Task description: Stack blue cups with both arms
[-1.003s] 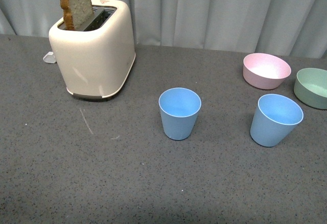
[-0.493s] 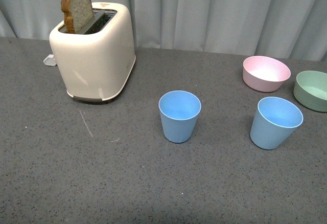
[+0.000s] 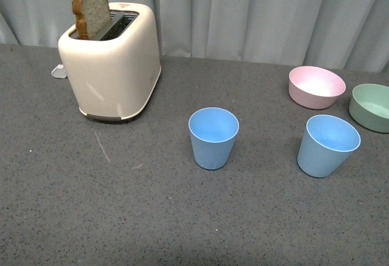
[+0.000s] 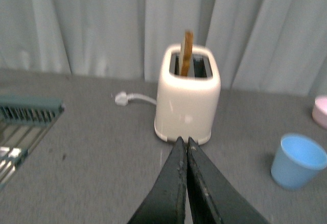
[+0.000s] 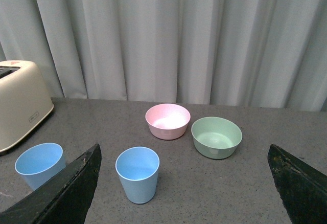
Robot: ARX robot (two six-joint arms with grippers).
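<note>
Two light blue cups stand upright and apart on the grey table. One cup (image 3: 213, 137) is at the middle, the other cup (image 3: 327, 144) is to its right. Neither arm shows in the front view. In the left wrist view my left gripper (image 4: 185, 141) is shut and empty, its tips pointing at the toaster's base, with one blue cup (image 4: 298, 161) off to the side. In the right wrist view my right gripper (image 5: 184, 155) is open wide and empty, with one blue cup (image 5: 137, 174) between its fingers' lines and the other blue cup (image 5: 40, 164) beyond one finger.
A cream toaster (image 3: 112, 56) with a bread slice (image 3: 91, 6) stands at the back left. A pink bowl (image 3: 316, 86) and a green bowl (image 3: 371, 105) sit at the back right, near the right cup. A metal rack (image 4: 20, 127) shows in the left wrist view.
The front view has shifted slightly, so everything sits a little lower in the picture than two seconds ago. The cups, bowls and toaster have not moved on the table.
</note>
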